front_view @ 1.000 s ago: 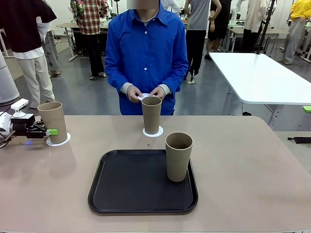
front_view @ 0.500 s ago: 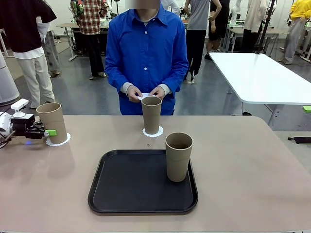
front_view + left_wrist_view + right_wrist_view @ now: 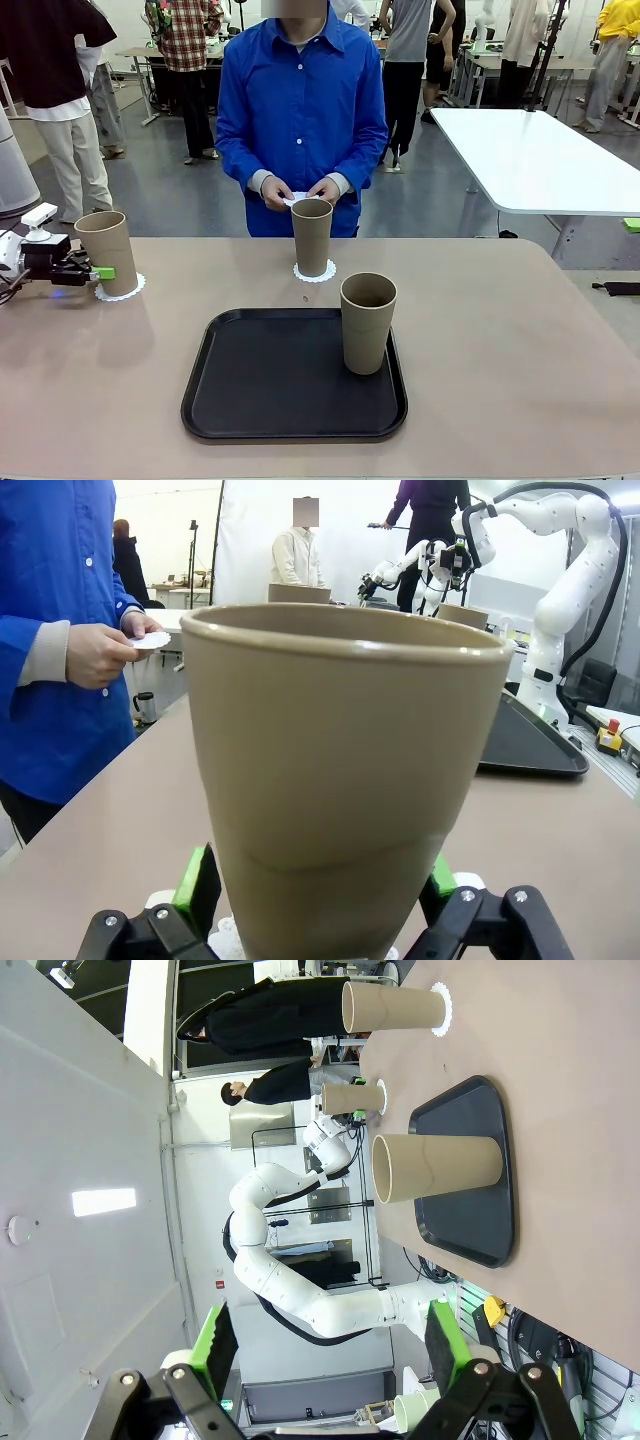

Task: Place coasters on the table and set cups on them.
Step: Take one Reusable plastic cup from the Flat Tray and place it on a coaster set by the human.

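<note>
On the beige table a tan cup stands on a lacy white coaster at the far left. My left gripper is open, its green pads flanking that cup low at its base. A second cup stands on a coaster in front of the person. The third cup stands on the black tray. The person's hands hold another white coaster. My right gripper is open and empty, off to the side of the table.
The tray sits at the table's middle front, its left half bare. The person in a blue shirt stands at the far edge. A white table stands behind on the right. Bare tabletop lies right of the tray.
The left cup's rim has shifted slightly leftward while my left gripper stays at its base. The person's hands and the other cups have not moved.
</note>
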`<state>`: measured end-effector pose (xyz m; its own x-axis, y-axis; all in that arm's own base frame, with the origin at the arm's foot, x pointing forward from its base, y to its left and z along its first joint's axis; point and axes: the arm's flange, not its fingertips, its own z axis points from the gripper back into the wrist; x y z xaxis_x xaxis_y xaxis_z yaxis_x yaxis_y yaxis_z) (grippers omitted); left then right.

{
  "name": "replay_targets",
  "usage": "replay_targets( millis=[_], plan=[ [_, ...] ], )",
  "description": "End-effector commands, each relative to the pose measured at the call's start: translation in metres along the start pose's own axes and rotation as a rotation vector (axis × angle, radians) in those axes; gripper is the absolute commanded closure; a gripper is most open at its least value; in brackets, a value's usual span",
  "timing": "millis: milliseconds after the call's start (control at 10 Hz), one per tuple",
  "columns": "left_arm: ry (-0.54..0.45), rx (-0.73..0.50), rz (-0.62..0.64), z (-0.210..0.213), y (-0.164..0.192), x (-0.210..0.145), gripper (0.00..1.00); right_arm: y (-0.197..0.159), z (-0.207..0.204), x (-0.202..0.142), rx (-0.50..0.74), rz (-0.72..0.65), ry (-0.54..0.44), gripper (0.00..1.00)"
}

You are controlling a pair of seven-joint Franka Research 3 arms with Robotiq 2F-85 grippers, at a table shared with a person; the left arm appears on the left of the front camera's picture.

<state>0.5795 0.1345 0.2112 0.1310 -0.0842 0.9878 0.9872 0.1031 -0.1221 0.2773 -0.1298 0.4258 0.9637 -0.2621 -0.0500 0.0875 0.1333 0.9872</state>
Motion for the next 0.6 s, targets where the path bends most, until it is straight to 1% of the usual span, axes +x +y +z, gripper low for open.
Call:
replay_targets(
  millis=[0, 100, 500],
  plan=[
    [0.021, -0.036, -0.004, 0.0044, 0.0047, 0.0001, 0.0, 0.0017, -0.0001, -0.0001, 0.007, 0.006, -0.002, 0.0],
    [0.027, -0.059, -0.01, 0.0051, 0.0053, -0.0007, 0.0, 0.0017, -0.0001, -0.0001, 0.007, 0.006, -0.002, 0.0],
    [0.045, -0.077, 0.014, 0.0066, 0.0073, -0.0028, 0.0, 0.0017, -0.0001, -0.0001, 0.007, 0.006, -0.002, 0.0]
  ],
)
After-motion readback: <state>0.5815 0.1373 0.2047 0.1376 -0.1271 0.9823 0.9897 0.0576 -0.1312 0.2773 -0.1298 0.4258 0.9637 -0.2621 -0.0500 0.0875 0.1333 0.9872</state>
